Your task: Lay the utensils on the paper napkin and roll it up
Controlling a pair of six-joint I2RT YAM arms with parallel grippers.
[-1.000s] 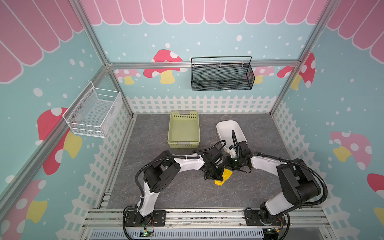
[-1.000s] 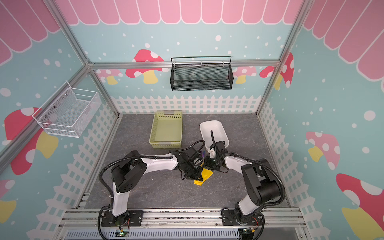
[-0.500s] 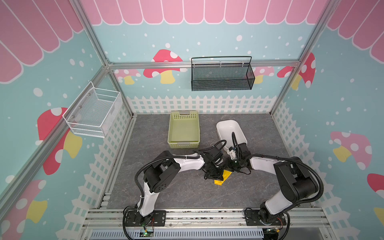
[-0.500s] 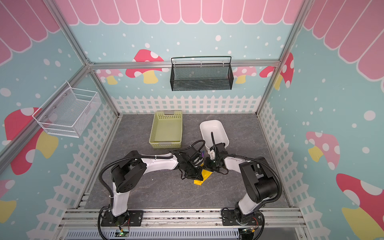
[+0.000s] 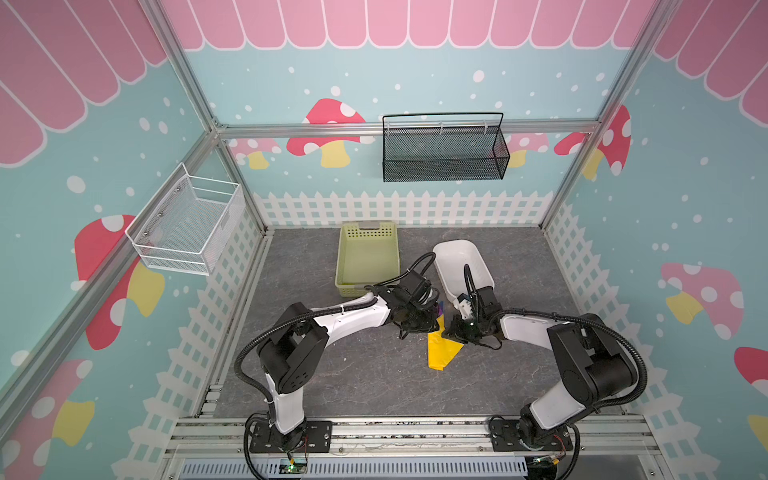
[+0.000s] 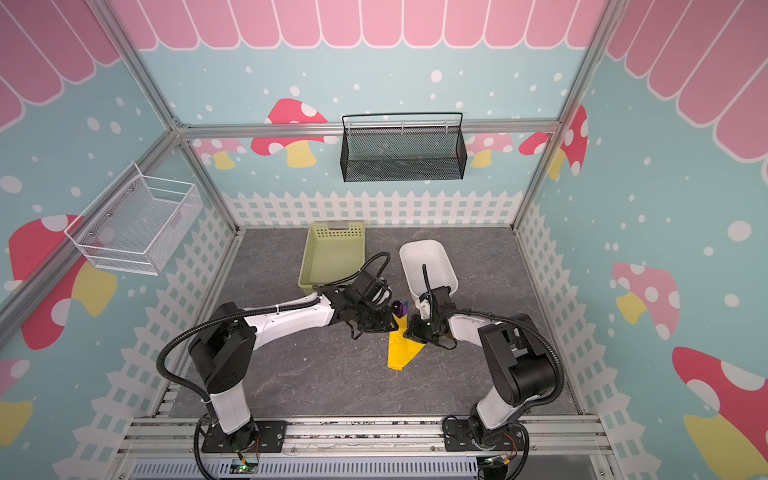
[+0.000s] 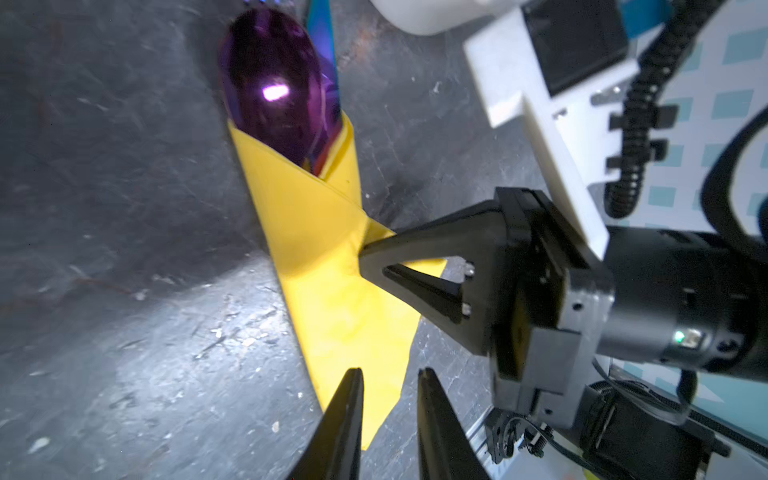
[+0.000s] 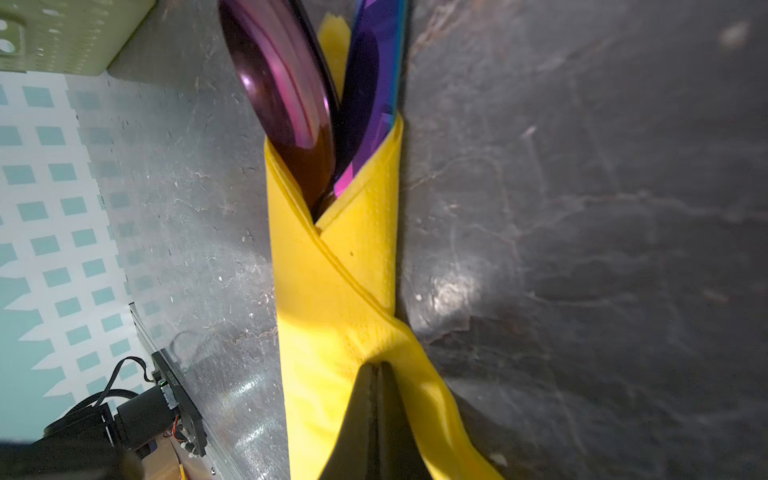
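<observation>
Mid-desk (image 5: 353,374), between both arms: paper napkin (image 5: 439,353) (image 6: 400,353) (image 8: 332,291), wrapped into a loose roll around the utensils (image 7: 274,91) (image 8: 291,104) and lying flat on the dark stone-look surface; purple spoon bowl and blue-violet piece poking out of the far end, near the white tub (image 5: 457,245); handles hidden inside the yellow; right claw (image 8: 376,365) (image 7: 365,253) pressed fully together, pinching a fold of the napkin at the roll's side, about midway along; left claw (image 7: 390,374) parted slightly, tips over the roll's near end, clamped on nothing; touching the paper or not, cannot tell; green basket (image 5: 368,237) behind the left arm, apart from the roll.
</observation>
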